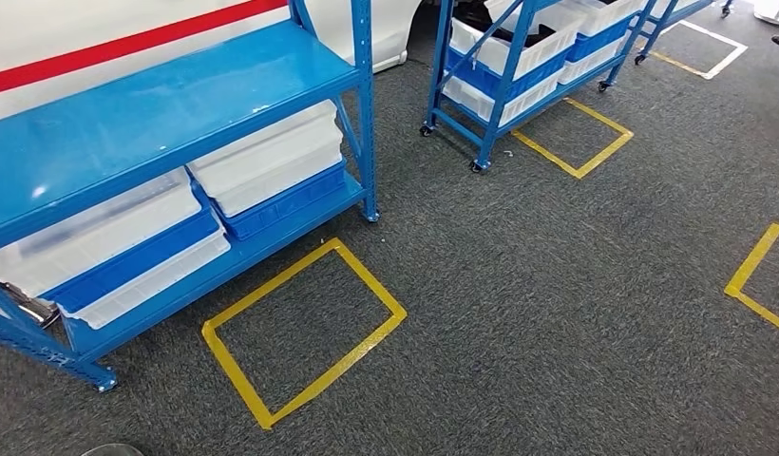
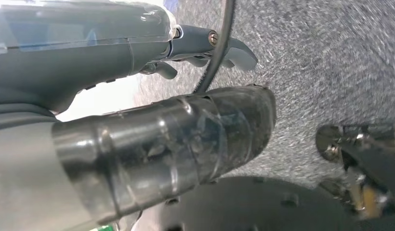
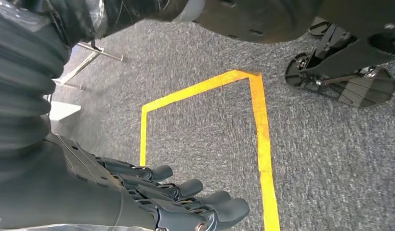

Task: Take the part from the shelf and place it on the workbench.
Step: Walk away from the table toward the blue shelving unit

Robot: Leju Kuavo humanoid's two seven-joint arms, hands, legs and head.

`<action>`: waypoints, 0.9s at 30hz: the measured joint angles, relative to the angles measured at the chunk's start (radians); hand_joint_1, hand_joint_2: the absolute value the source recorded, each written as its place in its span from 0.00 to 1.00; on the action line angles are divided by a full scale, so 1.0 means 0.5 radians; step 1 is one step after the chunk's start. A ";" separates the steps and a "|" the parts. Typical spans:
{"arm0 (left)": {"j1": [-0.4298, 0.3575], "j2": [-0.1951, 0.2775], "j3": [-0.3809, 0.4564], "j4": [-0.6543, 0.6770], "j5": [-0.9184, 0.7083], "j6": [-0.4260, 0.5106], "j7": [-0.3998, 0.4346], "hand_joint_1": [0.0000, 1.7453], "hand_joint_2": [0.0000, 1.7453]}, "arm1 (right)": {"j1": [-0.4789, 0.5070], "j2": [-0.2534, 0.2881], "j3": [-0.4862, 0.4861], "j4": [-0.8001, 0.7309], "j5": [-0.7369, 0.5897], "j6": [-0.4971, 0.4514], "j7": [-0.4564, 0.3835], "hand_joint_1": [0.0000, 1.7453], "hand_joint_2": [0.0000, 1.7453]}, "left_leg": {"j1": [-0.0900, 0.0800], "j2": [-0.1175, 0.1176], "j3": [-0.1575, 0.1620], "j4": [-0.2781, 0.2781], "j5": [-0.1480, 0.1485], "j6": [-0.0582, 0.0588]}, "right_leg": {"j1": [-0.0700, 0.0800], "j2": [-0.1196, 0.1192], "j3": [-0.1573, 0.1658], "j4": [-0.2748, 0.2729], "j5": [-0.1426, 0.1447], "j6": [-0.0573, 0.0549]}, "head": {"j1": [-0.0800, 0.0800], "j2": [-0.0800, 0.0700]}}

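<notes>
The yellow tape square (image 1: 303,332) on the grey carpet (image 1: 519,285) lies nearest the camera, just in front of the near blue shelf (image 1: 167,114). The step in hand seems to be the approach to this shelf, so the robot should stand inside the square, face the shelf straight and stop before it raises an arm. On the lower level of the near shelf there are two stacks of bins (image 1: 272,171), white and blue, side by side; the part itself cannot be made out, it is probably inside one bin. A second blue shelf (image 1: 519,66) on wheels stands well apart behind the near one, also with bins, and it has its own tape square (image 1: 574,138); a third square (image 1: 758,280) is to the right. The right hand (image 3: 176,202) hangs over the carpet with fingers loosely extended and holds nothing. The left hand (image 2: 186,139) also hangs down and seems to hold nothing, but how far it is open one cannot tell.
</notes>
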 joint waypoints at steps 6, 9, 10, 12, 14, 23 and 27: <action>0.003 0.025 0.074 -0.001 0.069 0.086 -0.088 0.00 0.00 | 0.014 0.001 0.007 -0.001 0.045 -0.014 -0.084 0.00 1.00 | 0.014 -0.159 -0.011 -0.014 0.034 0.039 | -0.021 0.253 -0.227 0.505 -0.236 0.036 | 0.000 0.000; 0.007 0.034 0.081 -0.001 0.053 0.059 -0.077 0.00 0.00 | 0.016 0.029 0.049 0.000 0.144 -0.003 -0.136 0.00 1.00 | 0.016 -0.255 -0.015 0.007 0.031 0.026 | -0.030 0.321 -0.113 0.231 -0.045 0.027 | 0.001 -0.001; 0.004 0.035 0.081 -0.001 0.045 0.049 -0.064 0.00 0.00 | 0.015 0.038 0.070 0.000 0.177 0.006 -0.149 0.00 1.00 | 0.014 -0.283 -0.021 0.019 0.028 0.014 | -0.032 0.367 -0.068 0.119 0.002 0.022 | 0.000 0.000; 0.000 0.035 0.080 -0.001 0.024 0.046 -0.048 0.00 0.00 | 0.004 0.054 0.102 0.002 0.219 0.014 -0.161 0.00 1.00 | 0.016 -0.325 -0.039 0.029 0.031 -0.015 | -0.027 0.423 -0.032 0.021 0.023 0.012 | 0.000 0.000; 0.001 0.035 0.076 -0.001 -0.015 0.047 -0.038 0.00 0.00 | -0.013 0.069 0.124 0.002 0.252 0.015 -0.156 0.00 0.50 | 0.023 -0.357 -0.056 0.027 0.039 -0.045 | -0.021 0.384 -0.031 0.006 0.036 -0.008 | 0.000 0.000; -0.035 -0.050 -0.035 0.013 -0.142 -0.005 -0.008 0.00 0.00 | -0.008 0.102 0.170 0.016 0.314 -0.010 -0.145 0.00 0.00 | 0.031 -0.106 -0.189 0.402 -0.132 -0.084 | -0.003 0.220 -0.041 -0.022 0.061 -0.060 | -0.005 0.000; -0.046 -0.089 -0.082 0.014 -0.168 0.029 -0.040 0.00 0.00 | -0.026 0.147 0.183 0.014 0.367 -0.213 -0.209 0.00 0.00 | 0.017 -0.079 0.004 0.023 -0.024 -0.042 | 0.015 0.218 -0.041 -0.016 0.059 -0.036 | -0.004 0.000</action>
